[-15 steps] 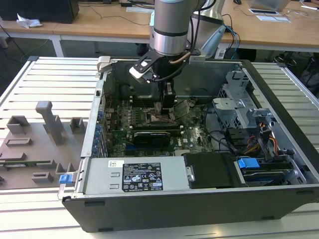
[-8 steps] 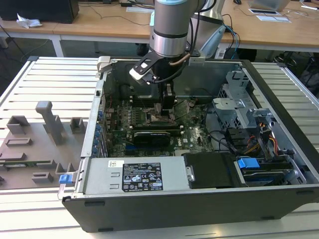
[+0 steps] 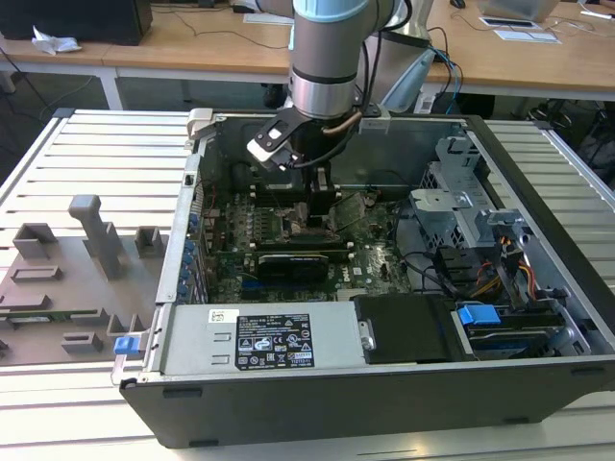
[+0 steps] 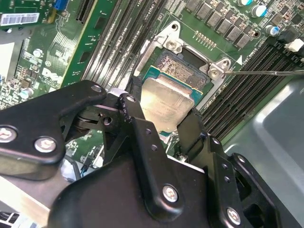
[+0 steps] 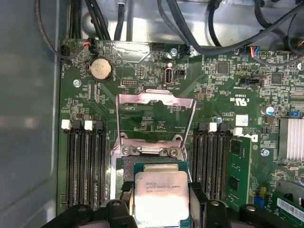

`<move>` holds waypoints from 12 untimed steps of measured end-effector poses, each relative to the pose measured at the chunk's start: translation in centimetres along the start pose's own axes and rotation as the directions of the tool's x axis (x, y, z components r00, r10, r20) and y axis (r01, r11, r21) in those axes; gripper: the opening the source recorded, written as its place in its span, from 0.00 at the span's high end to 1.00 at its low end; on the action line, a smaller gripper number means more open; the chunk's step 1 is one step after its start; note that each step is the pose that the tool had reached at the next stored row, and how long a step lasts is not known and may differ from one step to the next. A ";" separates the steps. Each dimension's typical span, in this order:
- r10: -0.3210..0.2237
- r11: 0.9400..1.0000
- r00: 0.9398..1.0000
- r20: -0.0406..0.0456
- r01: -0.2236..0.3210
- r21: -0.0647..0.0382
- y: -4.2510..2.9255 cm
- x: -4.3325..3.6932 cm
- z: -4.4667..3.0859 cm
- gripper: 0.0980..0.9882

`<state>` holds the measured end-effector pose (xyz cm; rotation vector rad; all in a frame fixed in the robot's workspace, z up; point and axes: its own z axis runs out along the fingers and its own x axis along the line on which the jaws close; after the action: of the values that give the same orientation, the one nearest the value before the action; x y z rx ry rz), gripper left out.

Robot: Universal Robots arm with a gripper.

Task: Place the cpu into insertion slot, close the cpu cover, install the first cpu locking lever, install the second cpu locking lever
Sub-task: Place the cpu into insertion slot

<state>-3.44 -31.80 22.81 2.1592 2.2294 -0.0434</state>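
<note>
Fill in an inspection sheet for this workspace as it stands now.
Surface: slatted table carrying the open computer case.
Job's things: cpu over the insertion slot, part of the pin field showing; cpu cover raised open.
Clutter: grey fixtures on the table, at the exterior view's left.
Grippers: gripper shut on the cpu.
Cables: black cables along the case wall.
Surroundings: wooden desks behind the table.
</note>
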 end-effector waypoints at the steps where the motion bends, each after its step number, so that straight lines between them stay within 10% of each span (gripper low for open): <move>1: 0.000 1.000 1.000 -0.001 0.000 0.000 -0.05 0.02 0.09 0.50; 12: 0.016 1.000 1.000 -0.013 -0.016 0.000 -0.47 0.48 1.37 0.50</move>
<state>-3.91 -31.40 21.41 2.1833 2.2190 -0.0292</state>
